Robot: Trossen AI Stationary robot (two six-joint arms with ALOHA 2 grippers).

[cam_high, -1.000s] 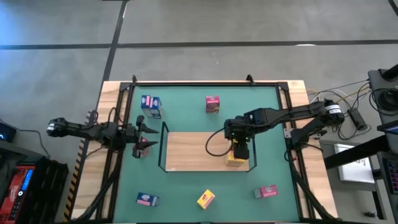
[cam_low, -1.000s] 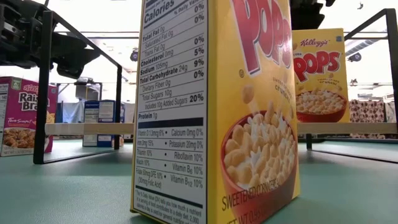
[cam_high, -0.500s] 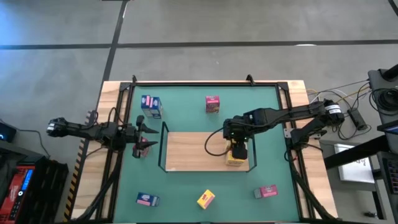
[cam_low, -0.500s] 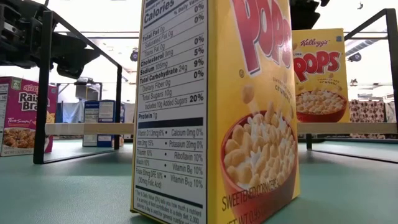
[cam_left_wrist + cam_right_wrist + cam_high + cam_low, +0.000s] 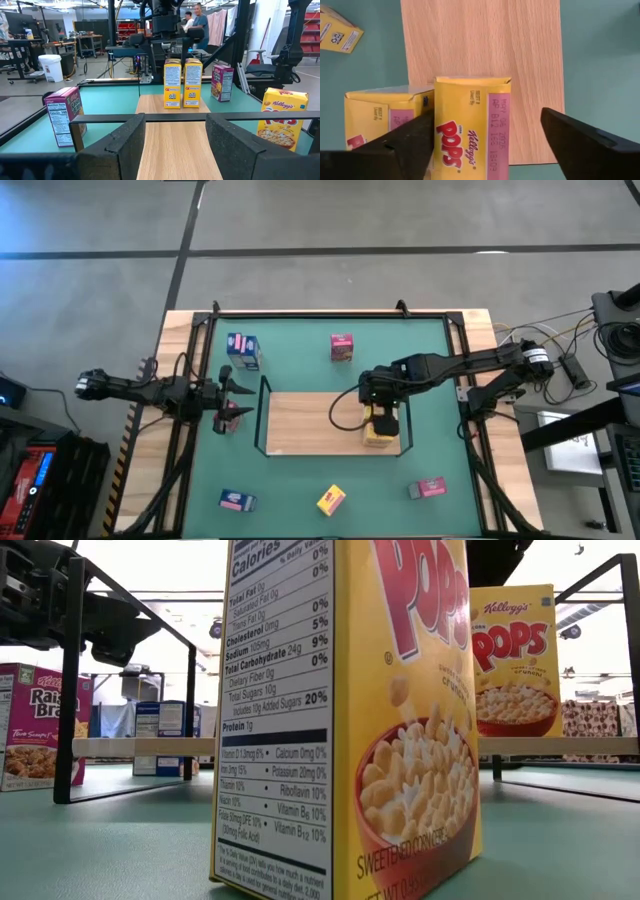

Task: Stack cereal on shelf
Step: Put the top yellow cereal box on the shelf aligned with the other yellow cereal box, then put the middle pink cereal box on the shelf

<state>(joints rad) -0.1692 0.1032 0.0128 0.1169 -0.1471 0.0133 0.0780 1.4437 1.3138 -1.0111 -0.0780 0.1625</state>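
Observation:
The light-wood shelf (image 5: 310,423) with black rails lies mid-table. Two yellow cereal boxes (image 5: 378,438) stand upright side by side on its right end; they also show in the left wrist view (image 5: 182,82). My right gripper (image 5: 490,145) is above them, pointing down and open wide. One yellow box (image 5: 470,125) shows between its fingers, and the other box (image 5: 380,112) lies partly behind one finger. My left gripper (image 5: 175,145) is open and empty at the shelf's left end (image 5: 235,402). It points level along the board.
Loose boxes stand or lie on the green table: blue (image 5: 243,350) and pink (image 5: 342,347) at the far side; blue (image 5: 237,500), yellow (image 5: 331,500) and pink (image 5: 428,488) near the front; pink (image 5: 228,420) by my left gripper. People show in the room behind.

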